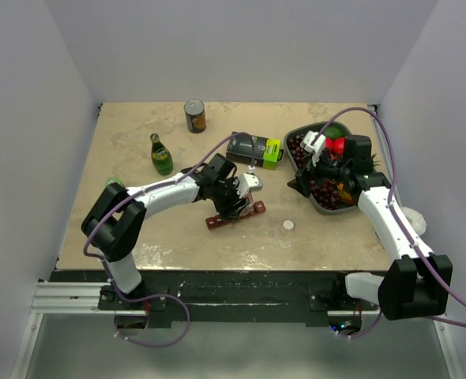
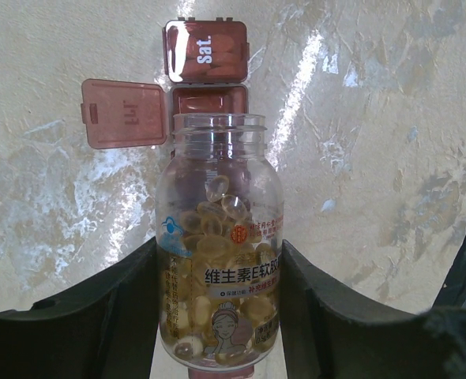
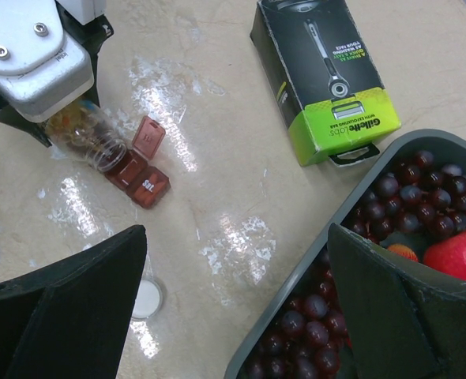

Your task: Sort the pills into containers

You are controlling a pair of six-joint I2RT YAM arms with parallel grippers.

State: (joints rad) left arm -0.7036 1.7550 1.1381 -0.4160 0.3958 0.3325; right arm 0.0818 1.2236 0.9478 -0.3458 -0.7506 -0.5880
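My left gripper (image 2: pixel 217 260) is shut on a clear pill bottle (image 2: pixel 219 237) full of yellow softgel pills (image 2: pixel 209 217). The bottle's uncapped mouth lies over an open compartment (image 2: pixel 209 101) of the dark red containers strip (image 1: pixel 234 215), whose lid (image 2: pixel 124 113) is flipped out to the left. The "Sat." compartment (image 2: pixel 205 51) beyond it is closed. The right wrist view shows the same bottle (image 3: pixel 87 136) tipped onto the strip (image 3: pixel 142 178). My right gripper (image 3: pixel 233 300) stands open and empty above the tray's left rim (image 1: pixel 312 183).
A white bottle cap (image 1: pixel 287 225) lies on the table right of the strip. A black-and-green box (image 1: pixel 254 148) sits behind it. A grey tray (image 1: pixel 333 211) of grapes and fruit is at the right. A green bottle (image 1: pixel 161 155) and a can (image 1: pixel 195 115) stand at the back left.
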